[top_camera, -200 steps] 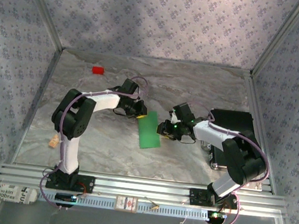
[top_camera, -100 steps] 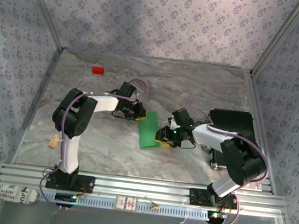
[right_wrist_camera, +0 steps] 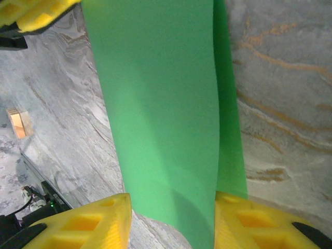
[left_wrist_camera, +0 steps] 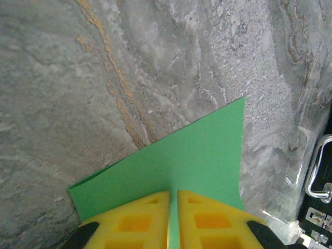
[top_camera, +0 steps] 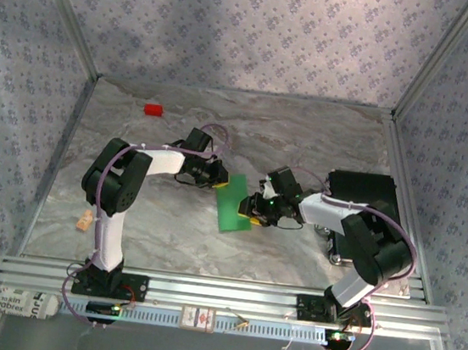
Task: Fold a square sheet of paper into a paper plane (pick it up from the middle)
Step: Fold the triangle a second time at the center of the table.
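Observation:
The square sheet of paper (top_camera: 235, 202) is bright green, folded over and lying on the marble table mid-scene. My left gripper (top_camera: 219, 179) is shut on its far upper edge. In the left wrist view the yellow fingers (left_wrist_camera: 136, 220) pinch the paper (left_wrist_camera: 187, 161) in a thin slit at my left gripper (left_wrist_camera: 173, 193). My right gripper (top_camera: 251, 212) is at the sheet's near right side. In the right wrist view my right gripper (right_wrist_camera: 173, 199) is open, with the paper (right_wrist_camera: 161, 104) between its spread yellow fingers (right_wrist_camera: 98, 218). No pointed paper plane shape shows.
A small red block (top_camera: 152, 109) lies at the far left. A tan block (top_camera: 83, 222) sits near the left arm's base. A black device (top_camera: 364, 191) with a metal handle (left_wrist_camera: 316, 166) stands to the right. Metal rails edge the table.
My right gripper has moved left up to the paper and now straddles its near right side. The left gripper still holds the paper and has barely shifted.

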